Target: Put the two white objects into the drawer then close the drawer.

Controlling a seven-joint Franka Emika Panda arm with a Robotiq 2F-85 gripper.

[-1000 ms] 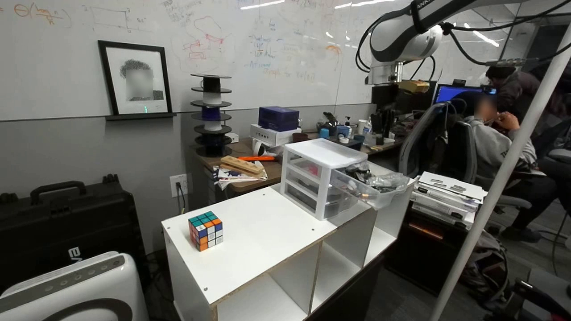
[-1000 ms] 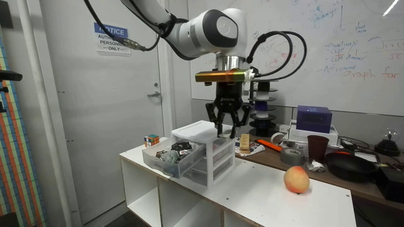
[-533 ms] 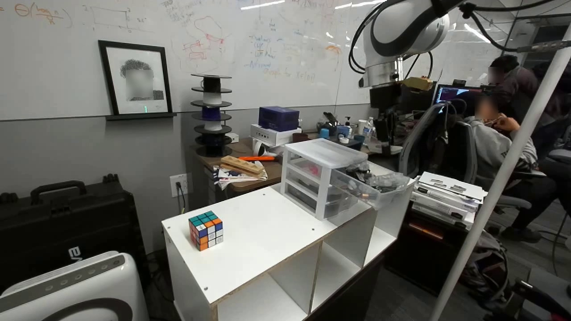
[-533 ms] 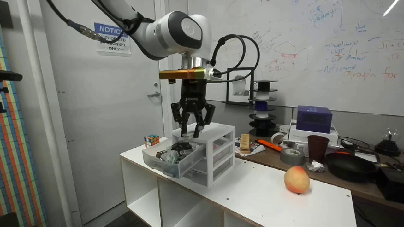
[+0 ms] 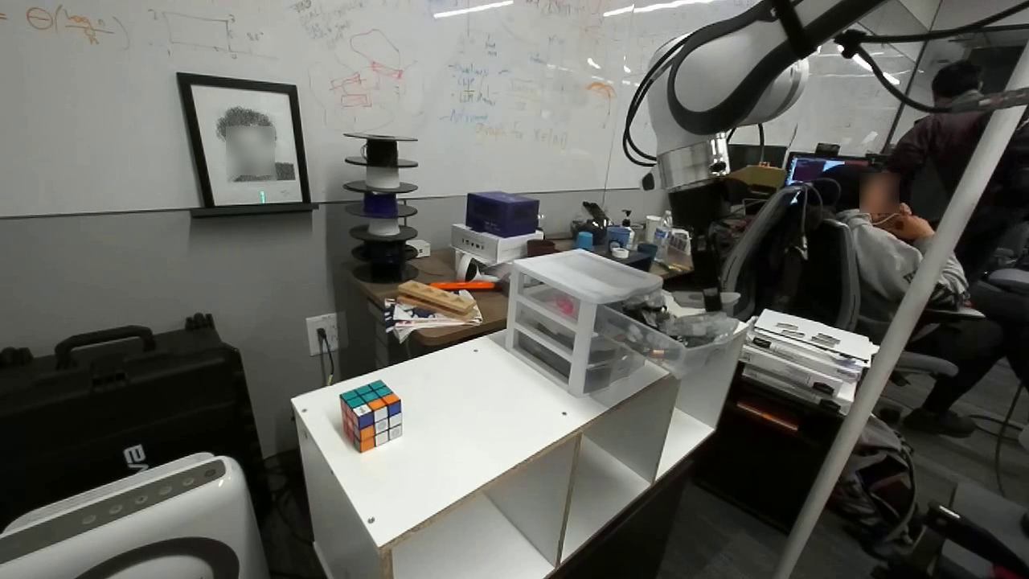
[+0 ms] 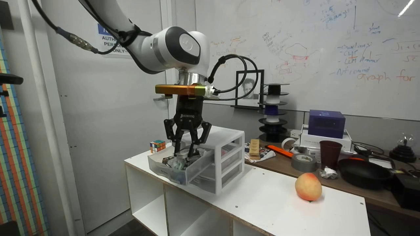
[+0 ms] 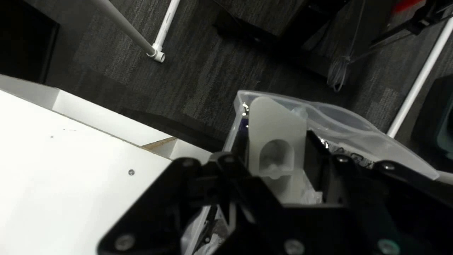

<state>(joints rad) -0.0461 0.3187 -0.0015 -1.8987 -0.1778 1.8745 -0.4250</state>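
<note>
In the wrist view one white object (image 7: pixel 274 124), a pale flat piece with an arched recess, sits between the fingers of my gripper (image 7: pixel 277 152), which is shut on it. In an exterior view the gripper (image 6: pixel 184 154) points down into the drawer (image 6: pixel 167 170), low over its contents. The translucent drawer is the top one of the small unit (image 6: pixel 226 137) and is pulled out, full of dark items and clear bags. Whether the white object touches those contents I cannot tell. The second of the two white objects is hidden or out of view.
The drawer unit stands on a white shelf cabinet (image 5: pixel 450 466). A puzzle cube (image 5: pixel 371 416) lies on the cabinet to one side of the unit, a peach (image 6: pixel 308 186) to the opposite side. Behind is a cluttered desk with a tape roll (image 6: pixel 304 162) and a brown cup (image 6: pixel 329 154).
My gripper has carried the white object from above the unit's top out over the pulled-out drawer, then down to its contents. The grip and the drawer look unchanged.
</note>
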